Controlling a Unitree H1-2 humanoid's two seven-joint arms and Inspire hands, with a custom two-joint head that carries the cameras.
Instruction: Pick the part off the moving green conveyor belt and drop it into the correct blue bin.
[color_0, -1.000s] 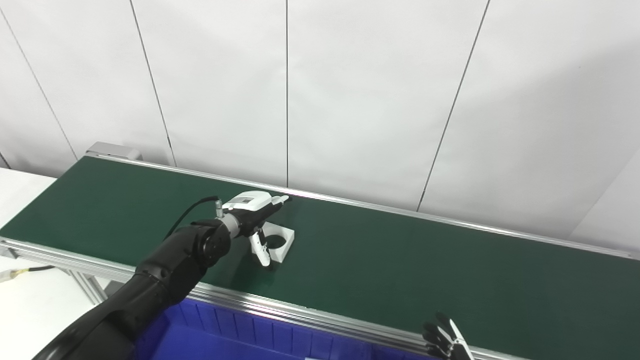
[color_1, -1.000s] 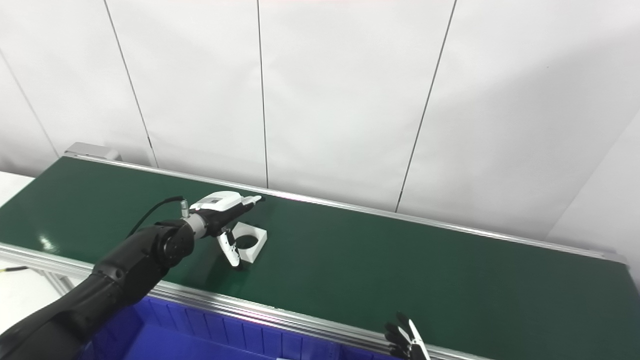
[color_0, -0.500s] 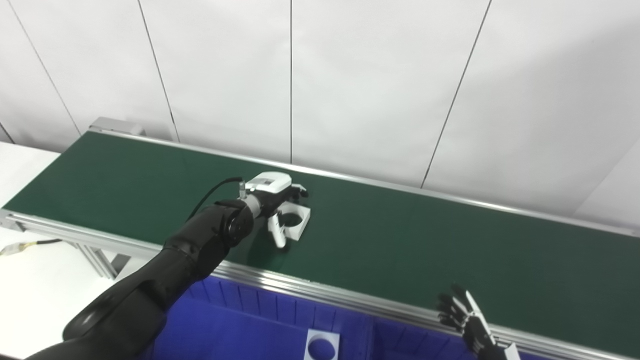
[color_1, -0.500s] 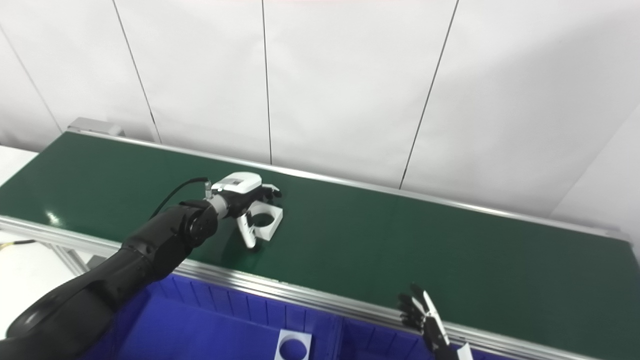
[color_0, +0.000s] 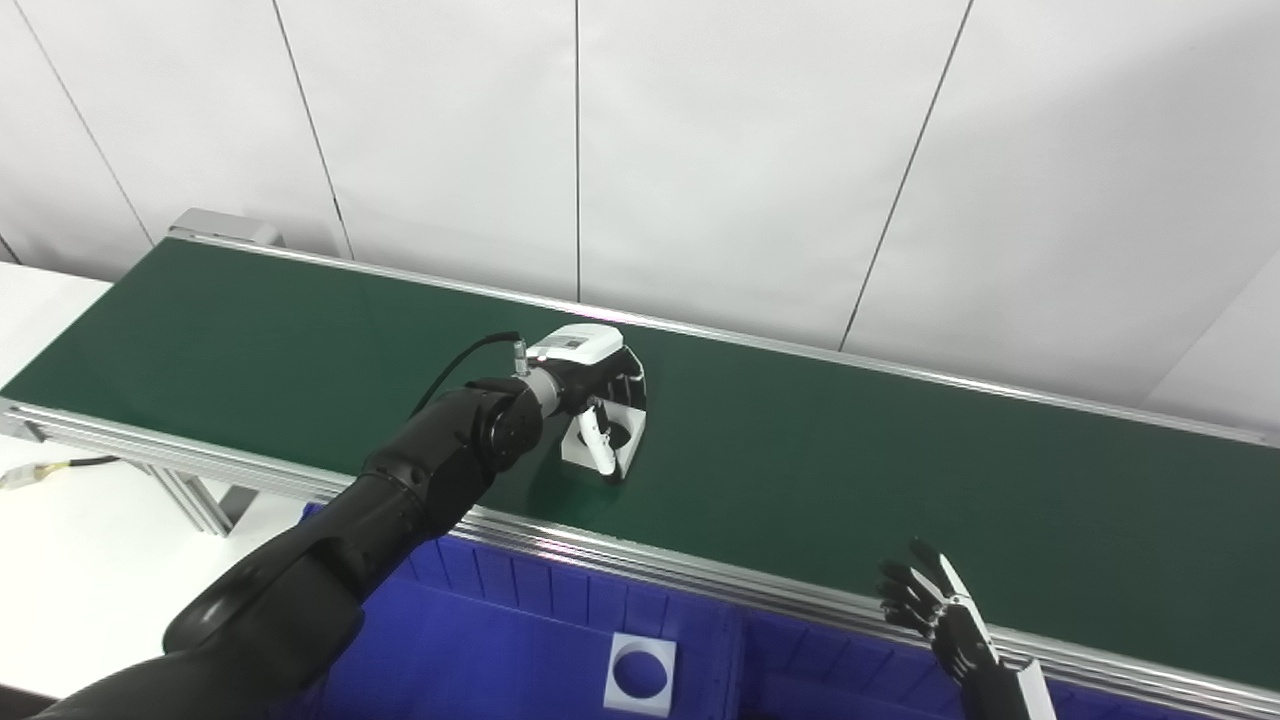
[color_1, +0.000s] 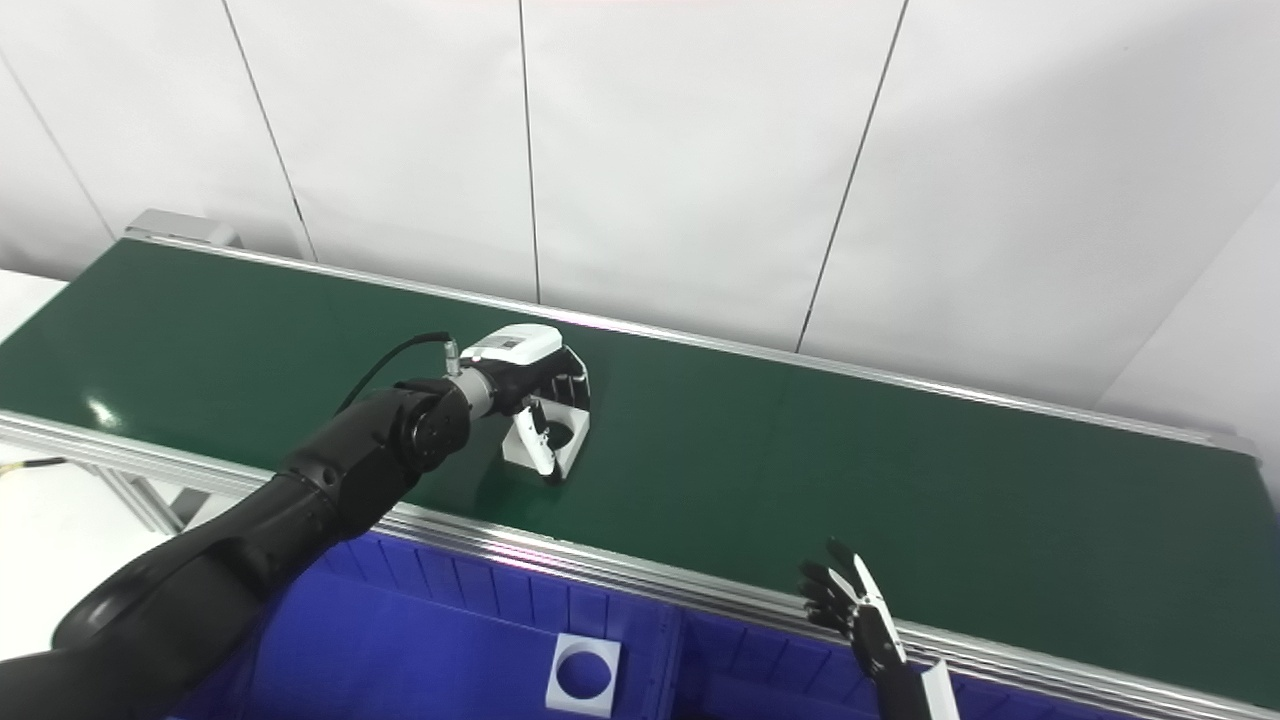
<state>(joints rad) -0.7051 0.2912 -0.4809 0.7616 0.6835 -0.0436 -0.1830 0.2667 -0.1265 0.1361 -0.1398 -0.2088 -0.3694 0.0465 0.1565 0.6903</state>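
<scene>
Out on the green belt (color_0: 300, 350), the left hand (color_0: 590, 385) is wrapped over the white block (color_0: 612, 440), the one with the round hole through it! A second ago that block lay flat on the belt with its hole facing up and the fingers stretched out past its far edge; half a second ago they began to curl over it; now the fingers (color_0: 632, 375) hook down behind the far side while the thumb (color_0: 597, 452) presses the near face, and the block still lies flat on the belt between them. So the hand is clenched on the block, though its underside looks to be touching the belt, so I'd call it gripped but not yet lifted. The whole view has also dropped and swung since a second ago, which is the head moving, not the belt's frame, and it brings the blue bin (color_1: 440, 640) into sight just below the near rail (color_1: 640, 575), on the arm's side of the fingers. A white block (color_1: 583, 675) of the same kind, hole up, already lies in that bin, well below the thumb, which suggests this compartment is the right one. Far off to the other side, the right hand (color_1: 850, 610) hangs with its fingers spread, holding nothing, just over the near rail. Next comes the lift and the carry back over the rail, and a block pinched like this could slip.
</scene>
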